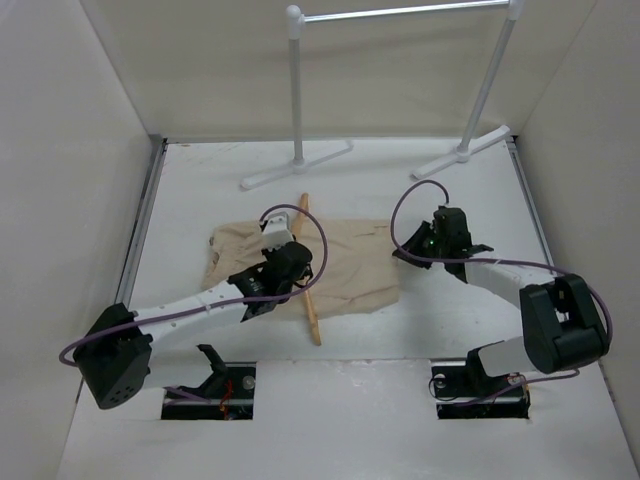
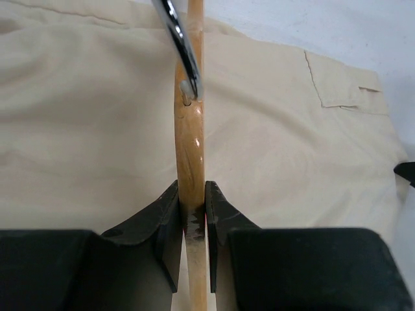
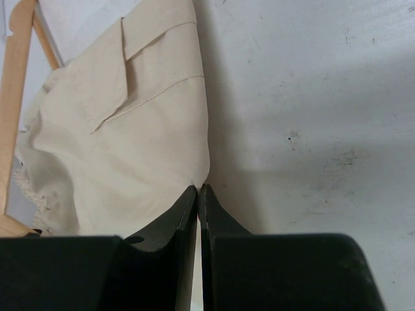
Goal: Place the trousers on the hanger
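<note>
The beige trousers lie folded flat in the middle of the table. The wooden hanger stands edge-on across them, running from far to near. My left gripper is shut on the hanger's top just below its metal hook. My right gripper is at the trousers' right edge. In the right wrist view its jaws are shut on the edge of the fabric, and the hanger's wood shows at the far left. A cargo pocket shows in the left wrist view.
A white garment rack stands at the back, its feet on the table. White walls enclose the table on the left, right and back. Purple cables loop above both arms.
</note>
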Robot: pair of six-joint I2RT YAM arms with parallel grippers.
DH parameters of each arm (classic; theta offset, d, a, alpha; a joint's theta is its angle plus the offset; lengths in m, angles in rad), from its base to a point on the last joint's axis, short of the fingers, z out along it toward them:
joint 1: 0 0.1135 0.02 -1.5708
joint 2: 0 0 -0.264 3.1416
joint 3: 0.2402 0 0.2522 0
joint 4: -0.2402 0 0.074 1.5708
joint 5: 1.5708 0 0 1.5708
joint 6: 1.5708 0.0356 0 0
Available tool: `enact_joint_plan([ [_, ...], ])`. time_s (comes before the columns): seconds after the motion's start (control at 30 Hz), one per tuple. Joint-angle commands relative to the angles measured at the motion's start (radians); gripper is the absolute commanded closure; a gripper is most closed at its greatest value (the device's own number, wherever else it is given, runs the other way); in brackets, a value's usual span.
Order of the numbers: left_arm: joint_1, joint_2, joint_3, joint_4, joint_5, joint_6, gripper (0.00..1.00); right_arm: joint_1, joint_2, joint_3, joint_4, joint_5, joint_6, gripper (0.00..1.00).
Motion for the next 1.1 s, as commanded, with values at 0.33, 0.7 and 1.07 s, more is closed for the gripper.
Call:
enact_joint_plan([
  [0.33,-0.027,0.037,0.18,-0.004,-0.072,0.147,0.99,-0.003,0.024,0.005,0.037,0.016,-0.01,0.67],
  [0.7,-0.054,-0.014,0.535,-0.193,-0.086,0.245,1.0,0.016,-0.379,0.098,-0.264,0.028,-0.122,0.31],
  [1.07,-0.085,0.14,0.906,-0.329,0.006,0.356,1.0,0.386,-0.433,0.483,-0.311,-0.019,-0.201,0.25],
])
